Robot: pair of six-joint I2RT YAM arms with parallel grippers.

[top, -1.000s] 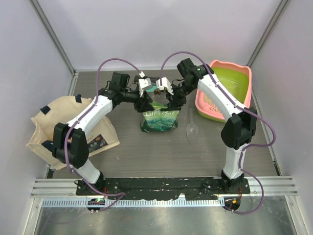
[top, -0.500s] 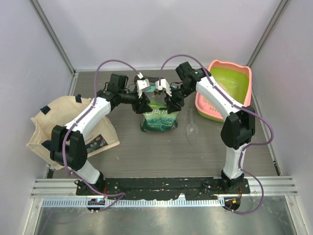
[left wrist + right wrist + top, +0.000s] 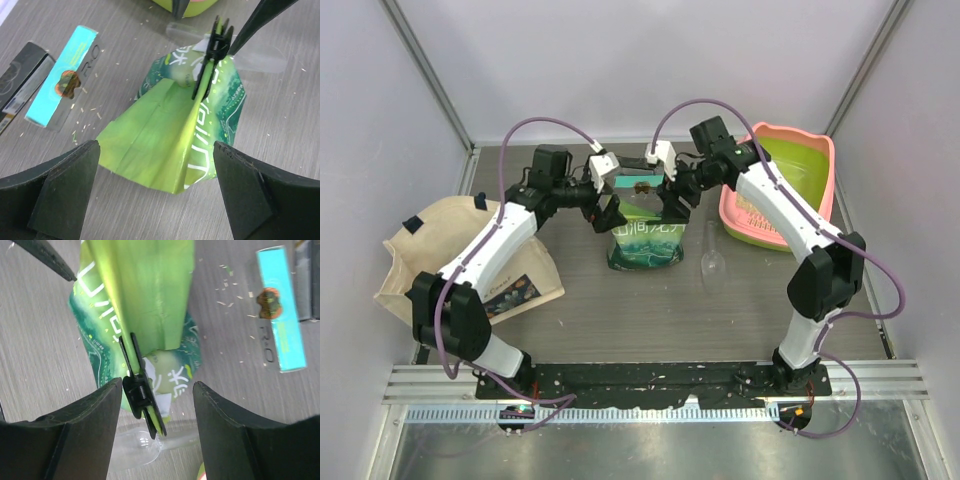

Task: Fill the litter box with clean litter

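Note:
The litter box (image 3: 817, 160), pink-rimmed with a lime basin, sits at the back right. A pale beige patch of litter (image 3: 744, 207) shows in its near-left corner. The green printed bag (image 3: 646, 242) stands at the table's middle, its folded top held by a black clip (image 3: 214, 47). My left gripper (image 3: 607, 208) hangs open at the bag's upper left, with the bag (image 3: 165, 135) lying between and beyond its wide jaws (image 3: 157, 187). My right gripper (image 3: 672, 205) is open at the bag's upper right. The clip (image 3: 141, 392) sits just inside its left finger (image 3: 87, 432).
A clear plastic scoop (image 3: 712, 262) lies right of the bag. A teal box (image 3: 642, 184) lies behind the bag, and it also shows as the teal box (image 3: 62, 82) in the left wrist view. A beige tote bag (image 3: 430, 250) covers the left side. Small crumbs dot the table.
Both grippers have opened and are still at the bag's top. The left arm has barely moved. The bag stays standing.

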